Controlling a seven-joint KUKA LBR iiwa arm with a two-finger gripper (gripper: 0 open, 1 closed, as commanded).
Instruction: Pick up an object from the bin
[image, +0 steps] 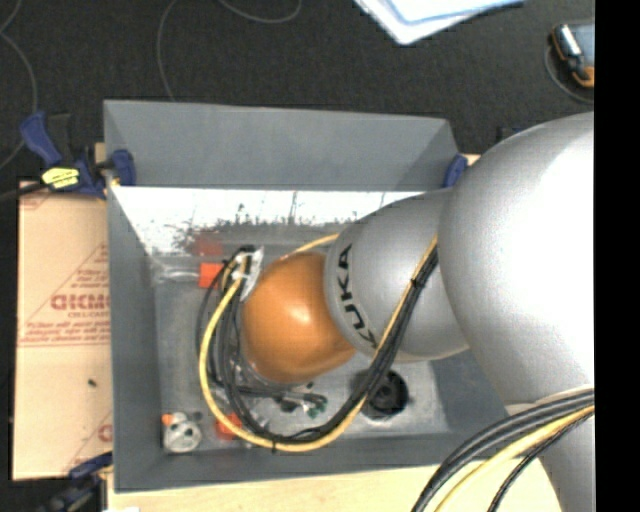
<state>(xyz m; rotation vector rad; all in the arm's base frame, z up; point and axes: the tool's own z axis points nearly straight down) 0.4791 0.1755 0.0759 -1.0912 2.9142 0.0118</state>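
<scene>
The dark speckled ground (250, 50) runs along the far side of the scene, with a thin cord looping over it and a white and blue sheet of paper (430, 15) lying at the far edge. On it stands the grey metal bin (280, 150), its far wall tall and plain and its floor scuffed and spotted with dark flecks near the back. The silver KUKA arm (500, 250) comes in from the right and covers most of the bin's right half, bending down toward the middle of the floor. Its wrist wears a rounded orange cover (290, 320), and a yellow cable (207, 340) loops from the cover's left side down and round beneath it, alongside black cables. The jaws lie under that cover, so whether they are spread or pressed together cannot be told. Just right of the cover, on the bin floor, sits a round black thing (385, 395), perhaps a cap. A small green-tipped piece (315, 405) lies directly below the cover's front edge. An orange-red block (210, 272) rests near the back left, an orange scrap (225, 428) lies toward the front left, and a small round silver thing (180, 432) sits in the front-left corner, well apart from the cover.
</scene>
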